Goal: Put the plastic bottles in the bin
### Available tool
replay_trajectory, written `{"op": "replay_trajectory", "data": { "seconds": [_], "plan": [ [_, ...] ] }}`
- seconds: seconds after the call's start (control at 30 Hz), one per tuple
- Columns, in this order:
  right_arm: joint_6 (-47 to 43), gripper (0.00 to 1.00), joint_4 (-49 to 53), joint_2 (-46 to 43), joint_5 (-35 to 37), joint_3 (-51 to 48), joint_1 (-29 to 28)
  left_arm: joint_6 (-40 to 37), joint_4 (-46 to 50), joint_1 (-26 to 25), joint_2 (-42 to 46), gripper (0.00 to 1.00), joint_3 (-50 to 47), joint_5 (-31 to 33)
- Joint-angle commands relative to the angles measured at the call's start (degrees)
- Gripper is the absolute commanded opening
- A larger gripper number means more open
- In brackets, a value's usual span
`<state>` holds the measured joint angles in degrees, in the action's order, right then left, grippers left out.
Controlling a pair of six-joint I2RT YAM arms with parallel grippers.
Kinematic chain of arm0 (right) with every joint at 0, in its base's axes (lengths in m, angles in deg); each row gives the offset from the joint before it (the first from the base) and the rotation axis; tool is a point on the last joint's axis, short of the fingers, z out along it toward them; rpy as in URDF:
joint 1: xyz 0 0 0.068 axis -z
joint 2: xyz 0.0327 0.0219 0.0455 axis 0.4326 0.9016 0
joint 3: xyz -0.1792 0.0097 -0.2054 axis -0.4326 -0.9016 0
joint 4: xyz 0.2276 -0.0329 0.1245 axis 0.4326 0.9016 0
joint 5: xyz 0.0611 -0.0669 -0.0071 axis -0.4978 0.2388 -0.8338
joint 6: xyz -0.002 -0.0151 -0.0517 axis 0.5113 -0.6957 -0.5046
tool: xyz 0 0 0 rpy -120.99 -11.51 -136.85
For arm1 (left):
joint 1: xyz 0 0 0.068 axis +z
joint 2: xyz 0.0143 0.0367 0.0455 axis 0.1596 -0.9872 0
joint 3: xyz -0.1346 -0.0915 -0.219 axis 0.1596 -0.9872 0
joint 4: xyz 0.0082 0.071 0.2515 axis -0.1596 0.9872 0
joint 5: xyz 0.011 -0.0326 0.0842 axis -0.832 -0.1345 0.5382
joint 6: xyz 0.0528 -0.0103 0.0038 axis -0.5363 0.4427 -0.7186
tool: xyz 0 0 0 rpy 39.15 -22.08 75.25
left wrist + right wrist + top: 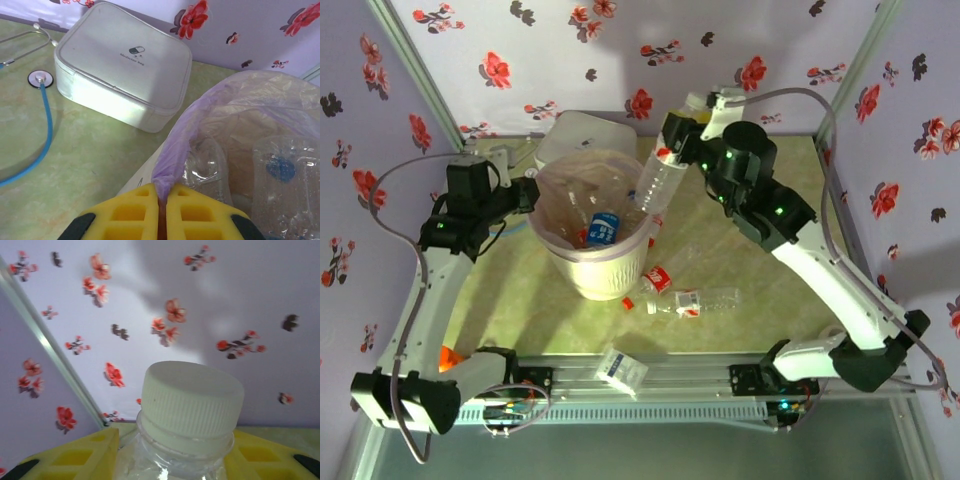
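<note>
White-capped bottle [189, 405] gripped at neck by right claw [672, 143], hanging tilted above far-right rim of bin [590, 275]. Left claw [162, 196] pinched tight on liner bag [172, 150] at bin's left rim. Bin stands left of counter [720, 335] centre. Inside: one blue-label bottle [603, 228], further clear ones, count uncertain. At least three bottles lie right of bin: red-label bottle [658, 280], long bottle [708, 300], another close against bin.

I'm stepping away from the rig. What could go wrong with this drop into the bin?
The bottle in the right gripper hangs tilted over the right rim of the bin, not its middle; released here, it might strike the rim and bounce onto the table. The left gripper pinches the liner; a tug could pull it off the rim.
</note>
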<state>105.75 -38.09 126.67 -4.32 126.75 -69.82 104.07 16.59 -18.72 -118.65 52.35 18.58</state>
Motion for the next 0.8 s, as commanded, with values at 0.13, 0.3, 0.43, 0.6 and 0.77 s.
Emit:
{"op": "replay_trajectory", "data": {
  "seconds": [0.13, 0.3, 0.43, 0.6, 0.77],
  "plan": [
    [-7.6, 0.39, -4.3, 7.9, -4.8, 4.7, -5.5, 0.6, -8.0, -0.4, 4.8, 0.0, -2.7, -2.0],
    [-12.7, 0.39, 1.4, 14.4, -3.1, 7.9, -8.9, 0.7, -7.6, -0.4, 5.2, 0.0, -2.7, -2.4],
    [-11.6, 0.39, 6.8, 17.4, -3.2, 7.5, -10.3, 0.4, -7.2, -0.4, 5.4, 0.0, -2.7, -2.2],
    [-2.1, 0.38, 10.3, 21.0, -12.3, 6.2, -10.2, 1.0, -7.5, -0.4, 4.8, 0.0, -2.7, -2.0],
    [7.0, 0.38, 11.3, 26.6, -25.2, 9.7, -10.1, 1.8, -8.5, -0.5, 4.5, 0.0, -3.3, -2.2]
  ]
}}
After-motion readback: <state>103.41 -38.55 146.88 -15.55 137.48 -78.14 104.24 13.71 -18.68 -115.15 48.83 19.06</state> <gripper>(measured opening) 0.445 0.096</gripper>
